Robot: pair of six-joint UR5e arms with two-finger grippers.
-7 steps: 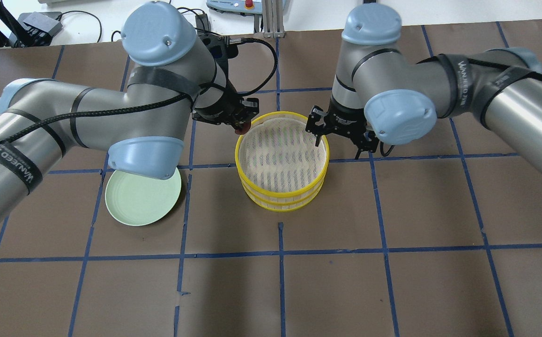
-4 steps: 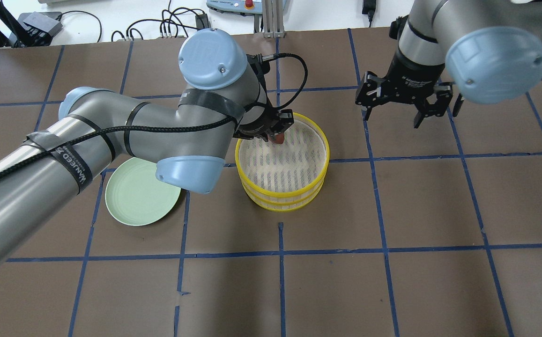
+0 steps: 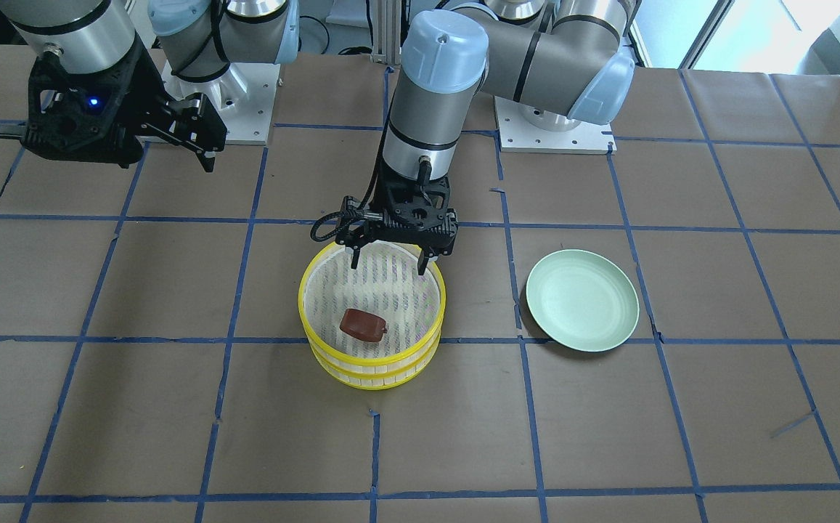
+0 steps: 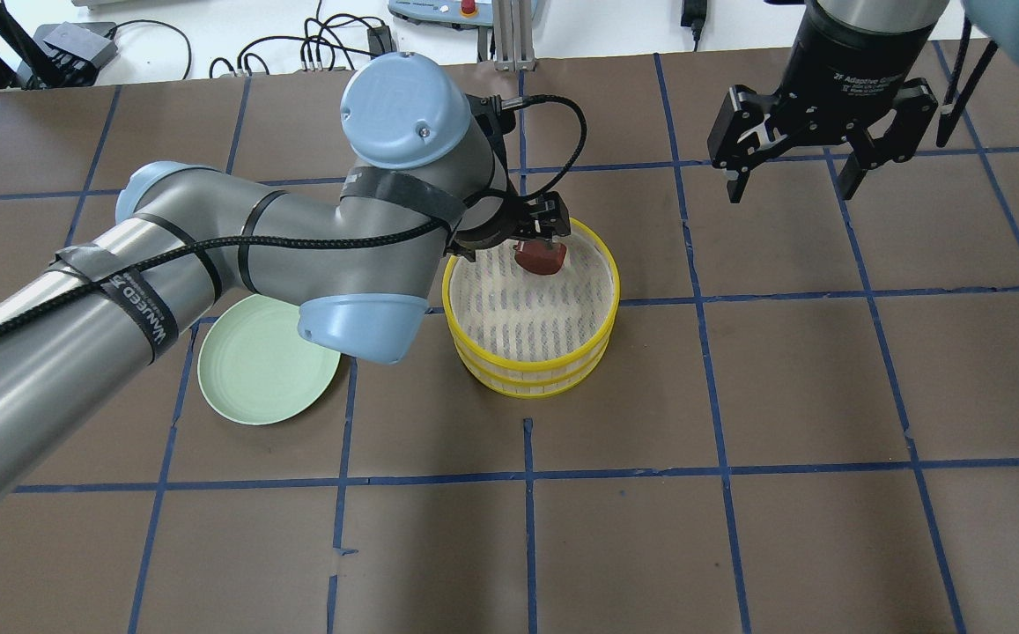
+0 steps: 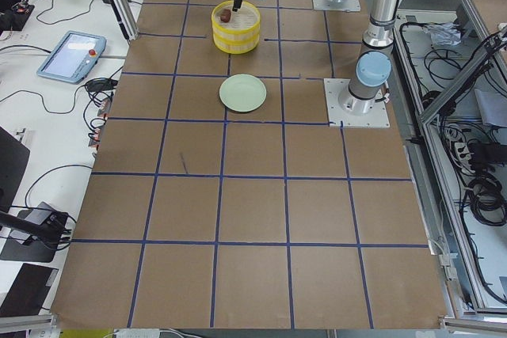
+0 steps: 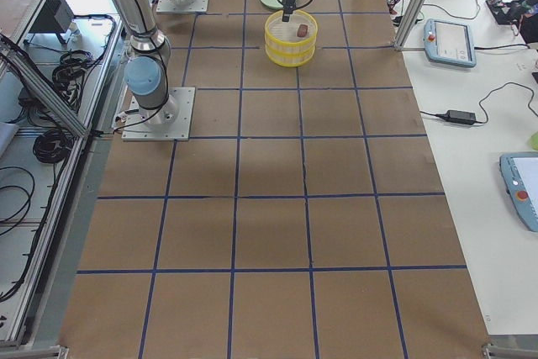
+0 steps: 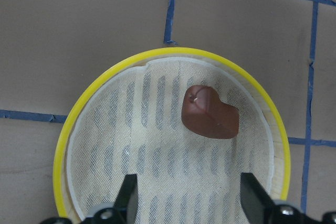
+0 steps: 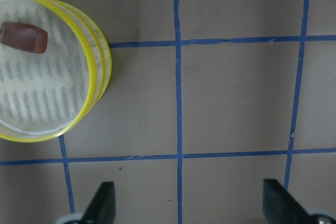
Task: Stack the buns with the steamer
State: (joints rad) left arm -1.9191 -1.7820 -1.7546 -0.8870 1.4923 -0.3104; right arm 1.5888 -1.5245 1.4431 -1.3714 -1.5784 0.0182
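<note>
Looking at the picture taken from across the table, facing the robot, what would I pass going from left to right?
Right end effector → yellow steamer, with the reddish-brown bun lying inside it → pale green plate.

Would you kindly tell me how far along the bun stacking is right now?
Done: the brown bun lies loose on the top tier of the steamer. In hand: nothing; the left pincer hangs open over it, the right pincer open off to the side. Left: the white bun shows in no view, so its placement cannot be confirmed.
</note>
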